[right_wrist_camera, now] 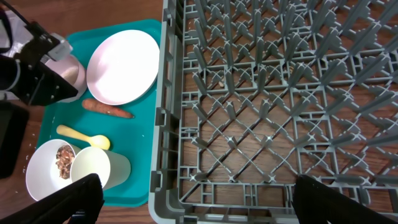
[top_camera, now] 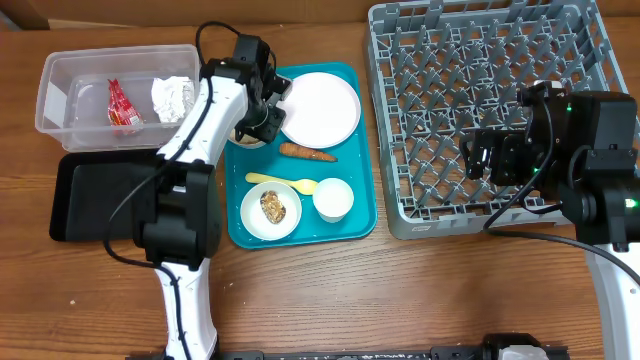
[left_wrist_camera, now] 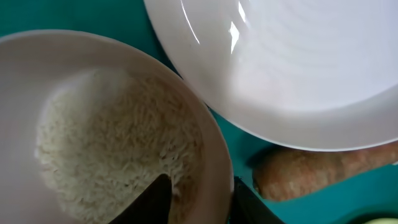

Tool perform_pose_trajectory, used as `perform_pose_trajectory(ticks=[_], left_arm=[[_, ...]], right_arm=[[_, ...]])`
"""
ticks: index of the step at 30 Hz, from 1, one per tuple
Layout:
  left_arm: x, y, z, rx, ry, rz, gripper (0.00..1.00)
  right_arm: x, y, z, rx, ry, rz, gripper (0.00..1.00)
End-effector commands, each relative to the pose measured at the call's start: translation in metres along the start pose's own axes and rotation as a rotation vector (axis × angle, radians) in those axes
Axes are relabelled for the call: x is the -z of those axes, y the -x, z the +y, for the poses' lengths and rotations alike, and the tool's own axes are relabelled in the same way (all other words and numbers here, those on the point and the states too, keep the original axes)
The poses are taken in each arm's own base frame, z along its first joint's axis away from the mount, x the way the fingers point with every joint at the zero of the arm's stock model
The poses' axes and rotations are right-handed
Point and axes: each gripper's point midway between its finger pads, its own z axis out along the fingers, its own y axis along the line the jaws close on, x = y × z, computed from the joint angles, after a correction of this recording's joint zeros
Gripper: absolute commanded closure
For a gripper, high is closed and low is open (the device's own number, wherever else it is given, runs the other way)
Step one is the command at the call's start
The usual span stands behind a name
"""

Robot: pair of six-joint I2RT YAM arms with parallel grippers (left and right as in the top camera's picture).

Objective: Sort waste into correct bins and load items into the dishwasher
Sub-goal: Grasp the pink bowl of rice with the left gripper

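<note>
Left wrist | left tool (left_wrist_camera: pixel 199 205) astride bowl (left_wrist_camera: pixel 18 74) rim, clamp unclear | right tool (right_wrist_camera: pixel 208 199) apart over rack (right_wrist_camera: pixel 163 124) edge

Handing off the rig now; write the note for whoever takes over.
The left gripper straddles the rim of the rice bowl on the teal tray; grip unclear. The right gripper is open over the dish rack, holding nothing.
Done: red wrapper and napkin in the clear tub.
Left: rice, brown lump in the second bowl, and carrot piece to bin; black tray holds nothing. Then plate, both bowls, cup and spoon, all on the teal tray, go into the rack; no dishes there yet.
</note>
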Motion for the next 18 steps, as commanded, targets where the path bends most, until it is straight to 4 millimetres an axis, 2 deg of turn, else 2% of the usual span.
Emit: perform_pose_trajectory(ticks=[1,4,9,10,12,17,18], left_arm=[[-0.023,-0.009,-0.008,-0.026,-0.033,0.049,0.76],[-0.025,-0.01,-0.008,-0.025,-0.034,0.053,0.83],[-0.021,-0.005,-0.007,-0.017,-0.03,0.039,0.86],[-0.018,-0.003,-0.006,-0.003,-0.026,0.037,0.95],[-0.011,0.001,-0.005,0.012,-0.024,0.031,0.96],[0.025,0.019,-0.001,0.031,-0.011,0.003,0.96],[0.055,0.03,0.004,0.078,0.016,-0.023,0.96]], right_arm=[[0.006,0.007,0.001,0.005,0.004,-0.023,0.0],[0.006,0.007,0.001,0.005,0.004,-0.023,0.0],[0.006,0.007,0.001,0.005,0.004,-0.023,0.0],[0.006,0.007,0.001,0.005,0.004,-0.023,0.0],[0.006,0.007,0.001,0.005,0.004,-0.024,0.0],[0.006,0.007,0.001,0.005,0.004,-0.023,0.0],[0.006,0.007,0.001,0.005,0.004,-0.023,0.0]])
